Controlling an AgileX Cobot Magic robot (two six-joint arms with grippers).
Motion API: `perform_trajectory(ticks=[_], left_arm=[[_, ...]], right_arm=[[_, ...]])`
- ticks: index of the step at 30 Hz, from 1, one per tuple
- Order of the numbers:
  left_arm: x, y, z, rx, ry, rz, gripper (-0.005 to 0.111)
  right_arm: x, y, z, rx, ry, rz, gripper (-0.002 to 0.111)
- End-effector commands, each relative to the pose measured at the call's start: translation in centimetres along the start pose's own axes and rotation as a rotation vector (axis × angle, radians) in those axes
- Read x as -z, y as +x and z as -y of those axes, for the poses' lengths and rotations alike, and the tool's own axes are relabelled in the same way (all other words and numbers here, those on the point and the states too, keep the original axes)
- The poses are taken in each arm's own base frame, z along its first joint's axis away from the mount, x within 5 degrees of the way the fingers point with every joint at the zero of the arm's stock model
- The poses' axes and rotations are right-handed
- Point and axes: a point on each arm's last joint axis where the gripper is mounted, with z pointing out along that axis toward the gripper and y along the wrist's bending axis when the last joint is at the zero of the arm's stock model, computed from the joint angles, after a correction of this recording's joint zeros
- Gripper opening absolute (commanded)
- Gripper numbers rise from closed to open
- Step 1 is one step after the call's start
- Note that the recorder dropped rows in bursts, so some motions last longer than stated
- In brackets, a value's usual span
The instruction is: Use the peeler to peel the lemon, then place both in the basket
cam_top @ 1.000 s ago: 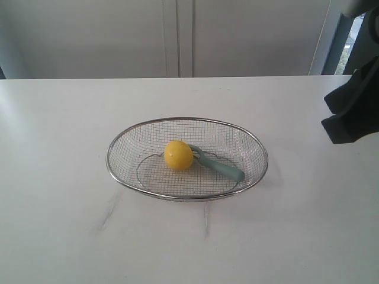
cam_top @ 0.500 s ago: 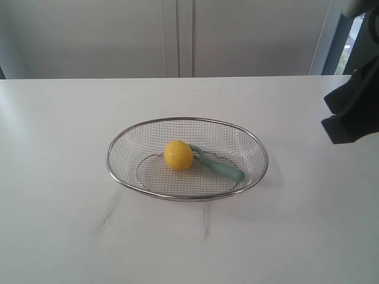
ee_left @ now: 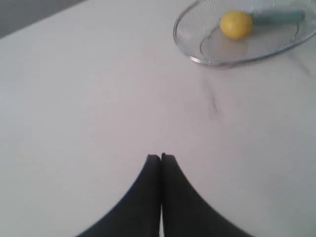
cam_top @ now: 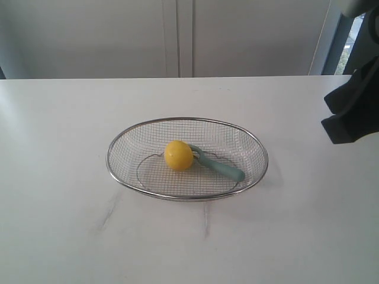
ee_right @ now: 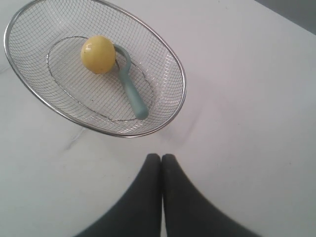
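Note:
The yellow lemon (cam_top: 178, 155) lies in the middle of the wire-mesh basket (cam_top: 259, 152) on the white table. The teal peeler (cam_top: 219, 165) lies in the basket too, its head against the lemon and its handle pointing toward the right rim. The right wrist view shows lemon (ee_right: 98, 54), peeler (ee_right: 131, 90) and basket (ee_right: 180, 79) beyond my right gripper (ee_right: 161, 157), which is shut and empty, away from the rim. My left gripper (ee_left: 161, 157) is shut and empty over bare table, far from the basket (ee_left: 183, 47) and lemon (ee_left: 236, 24).
A dark part of the right arm (cam_top: 354, 109) hangs at the right edge of the exterior view. Faint grey veins (cam_top: 109, 213) mark the white table in front of the basket. Pale cabinet doors stand behind the table.

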Motion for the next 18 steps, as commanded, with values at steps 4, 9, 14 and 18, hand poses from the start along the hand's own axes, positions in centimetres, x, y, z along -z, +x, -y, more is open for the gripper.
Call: perform_trajectory(ticks=[4, 9, 14, 18], left_arm=[[-4.3, 2.1, 0.9, 0.162, 0.006, -0.029, 0.0], [-6.9, 0.4, 1.8, 0.229, 0.073, 0.384, 0.0], [-9.5, 1.8, 3.0, 0.062, 0.087, 0.646, 0.0], [-11.1, 3.8, 3.5, 0.183, 0.135, 0.649, 0.0]], right_arm=[[0.0, 0.1, 0.1, -0.004, 0.006, 0.002, 0.0], [0.0, 0.1, 0.1, -0.004, 0.006, 0.002, 0.0], [0.0, 0.1, 0.1, -0.004, 0.006, 0.002, 0.0], [0.0, 0.1, 0.1, -0.004, 0.006, 0.002, 0.0]])
